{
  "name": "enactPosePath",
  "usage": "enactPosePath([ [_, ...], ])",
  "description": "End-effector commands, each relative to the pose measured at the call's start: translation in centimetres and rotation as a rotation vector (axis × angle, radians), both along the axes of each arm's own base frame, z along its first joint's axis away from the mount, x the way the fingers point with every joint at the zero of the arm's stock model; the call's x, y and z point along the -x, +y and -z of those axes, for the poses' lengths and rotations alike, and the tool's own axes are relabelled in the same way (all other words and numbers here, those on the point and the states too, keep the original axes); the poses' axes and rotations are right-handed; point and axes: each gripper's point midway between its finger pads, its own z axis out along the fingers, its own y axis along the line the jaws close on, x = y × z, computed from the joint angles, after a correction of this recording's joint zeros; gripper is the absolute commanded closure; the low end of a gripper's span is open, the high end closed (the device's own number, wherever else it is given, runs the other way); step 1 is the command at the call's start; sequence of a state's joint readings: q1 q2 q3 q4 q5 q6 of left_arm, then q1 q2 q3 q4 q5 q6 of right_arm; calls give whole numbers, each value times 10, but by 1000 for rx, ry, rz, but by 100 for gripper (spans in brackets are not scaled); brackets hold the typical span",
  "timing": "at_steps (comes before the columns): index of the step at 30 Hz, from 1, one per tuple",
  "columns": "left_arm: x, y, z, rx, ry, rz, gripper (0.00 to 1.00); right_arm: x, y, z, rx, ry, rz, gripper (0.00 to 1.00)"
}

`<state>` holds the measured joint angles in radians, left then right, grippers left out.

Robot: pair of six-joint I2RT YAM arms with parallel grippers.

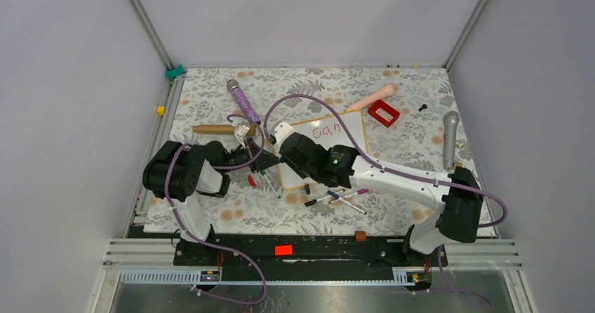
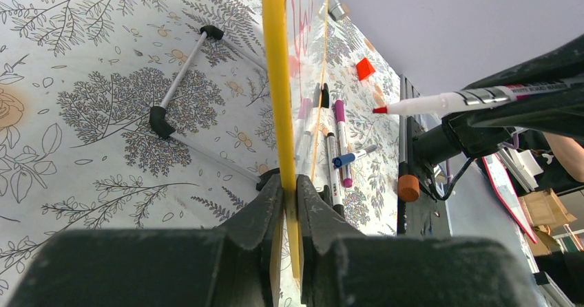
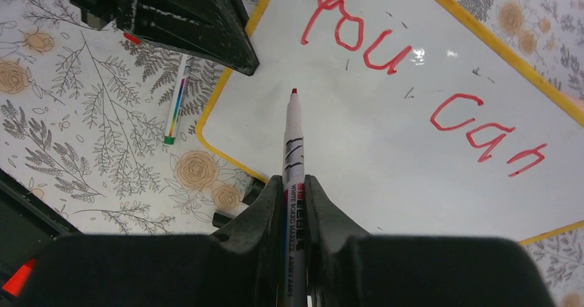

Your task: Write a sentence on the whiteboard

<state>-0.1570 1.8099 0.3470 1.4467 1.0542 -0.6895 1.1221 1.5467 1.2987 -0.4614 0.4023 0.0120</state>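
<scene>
The whiteboard (image 1: 347,132) (image 3: 386,155) has a yellow-looking rim (image 2: 275,80) and lies tilted at mid-table. The sentence (image 3: 348,28) on it reads "You", with "can" (image 3: 482,129) (image 1: 327,130) to its right, in red. My left gripper (image 2: 290,190) (image 1: 270,162) is shut on the board's left edge. My right gripper (image 3: 294,186) (image 1: 284,141) is shut on a white red-tipped marker (image 3: 293,149) (image 2: 441,102). Its tip (image 3: 294,91) hangs over blank board below "You", clear of the surface in the left wrist view.
Several loose markers (image 1: 337,197) (image 2: 341,142) lie in front of the board, with a red cap (image 1: 251,180) near the left gripper. A purple wand (image 1: 242,101), wooden roller (image 1: 217,128), pink handle (image 1: 372,97), red box (image 1: 384,113) and grey microphone (image 1: 450,137) ring the board.
</scene>
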Motion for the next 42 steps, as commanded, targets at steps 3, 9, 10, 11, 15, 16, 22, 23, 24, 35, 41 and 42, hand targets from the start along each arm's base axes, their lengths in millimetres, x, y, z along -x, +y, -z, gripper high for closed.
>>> enactPosePath([
  [3, -13, 6, -3, -18, -93, -39, 99, -1, 14, -15, 55, -75, -49, 100],
  [9, -12, 6, -4, -20, -101, -36, 99, -3, 10, -12, 84, -92, -25, 100],
  [10, -11, 5, -4, -20, -101, -33, 99, -4, 9, -10, 89, -92, -14, 100],
  [11, -11, 5, -4, -20, -102, -30, 99, -5, 7, -8, 96, -92, -2, 100],
  [15, -10, 3, -5, -20, -105, -23, 99, -5, 6, -5, 103, -91, 12, 100],
  [16, -10, 3, -5, -20, -107, -23, 99, -6, 6, -5, 101, -95, 14, 100],
  [22, -8, 1, -6, -19, -114, -3, 98, -8, 9, -2, 104, -94, 16, 100],
  [23, -7, 1, -6, -18, -114, -3, 98, -8, 9, -1, 107, -94, 17, 100],
  [24, -7, 1, -6, -18, -112, -1, 98, -8, 9, -1, 108, -94, 17, 100],
  [35, -7, 0, -5, -18, -110, 5, 99, -11, 11, 3, 123, -98, 21, 100],
  [41, -6, 0, -6, -18, -115, 9, 99, -13, 13, 3, 131, -106, 24, 100],
  [42, -6, 0, -7, -17, -118, 10, 98, -14, 13, 3, 134, -109, 26, 100],
])
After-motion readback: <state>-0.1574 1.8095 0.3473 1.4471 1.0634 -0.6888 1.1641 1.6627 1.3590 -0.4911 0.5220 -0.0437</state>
